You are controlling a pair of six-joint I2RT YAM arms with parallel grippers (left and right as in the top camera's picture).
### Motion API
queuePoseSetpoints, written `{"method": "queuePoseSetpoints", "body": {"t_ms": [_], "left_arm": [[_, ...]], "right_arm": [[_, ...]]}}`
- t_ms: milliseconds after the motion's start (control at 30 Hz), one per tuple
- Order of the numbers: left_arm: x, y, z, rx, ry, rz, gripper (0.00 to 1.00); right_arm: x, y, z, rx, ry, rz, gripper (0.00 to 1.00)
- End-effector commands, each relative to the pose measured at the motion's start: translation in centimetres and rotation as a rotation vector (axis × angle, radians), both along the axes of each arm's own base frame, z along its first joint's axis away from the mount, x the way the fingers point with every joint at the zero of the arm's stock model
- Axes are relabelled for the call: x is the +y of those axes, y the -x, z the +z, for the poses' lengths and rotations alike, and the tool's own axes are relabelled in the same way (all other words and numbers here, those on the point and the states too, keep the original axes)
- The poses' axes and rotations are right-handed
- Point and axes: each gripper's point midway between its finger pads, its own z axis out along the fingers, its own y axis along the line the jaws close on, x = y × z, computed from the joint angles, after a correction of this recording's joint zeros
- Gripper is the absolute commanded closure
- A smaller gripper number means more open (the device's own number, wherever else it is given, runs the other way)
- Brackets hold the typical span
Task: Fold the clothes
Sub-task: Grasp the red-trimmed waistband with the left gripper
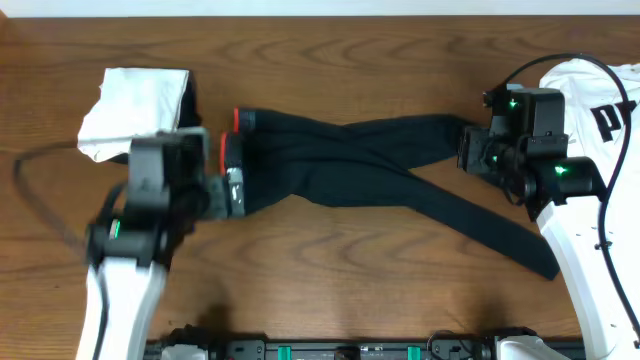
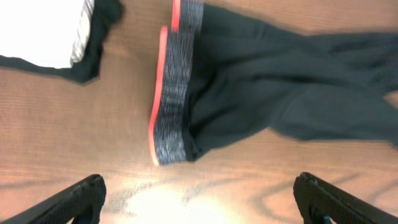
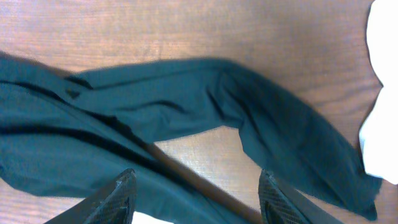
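Black leggings [image 1: 380, 165] with a grey and red waistband [image 1: 232, 160] lie across the table's middle, legs crossed and spread to the right. My left gripper [image 1: 205, 190] is open and empty, just left of the waistband [image 2: 171, 106]; its fingers [image 2: 199, 202] hover over bare wood. My right gripper [image 1: 475, 150] is open and empty above the upper leg's end [image 3: 261, 124]; its fingers [image 3: 199, 199] are clear of the lower leg [image 3: 74, 162].
A folded white garment on a dark one [image 1: 140, 105] lies at the back left, also in the left wrist view [image 2: 43, 31]. A white shirt with black print [image 1: 600, 100] lies at the right edge, partly under the right arm.
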Motion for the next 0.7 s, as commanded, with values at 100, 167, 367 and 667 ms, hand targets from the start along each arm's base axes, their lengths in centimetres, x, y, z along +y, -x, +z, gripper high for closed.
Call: {"method": "queuePoseSetpoints", "body": {"t_ms": [100,167,367,667], "left_arm": [[0.1,-1.4,-6.8,0.287,-0.011,-0.003,0.02],[0.0,-1.5,-8.4,0.35,0.028,0.005,0.02],[1.9,-1.8,-11.0,0.445,0.103,0.087,0.05],[1.0,-2.2,-12.7,0.498,0.281,0.101,0.05]], "right_arm": [[-1.7,0.5,-0.4,0.033,0.06,-0.061,0.38],[-1.7,0.6,-0.5,0.038,0.061,-0.061,0.37],[-1.7,0.6,-0.5,0.038,0.062,-0.062,0.37],[-1.7,0.6,-0.7,0.043,0.064,-0.063,0.36]]}}
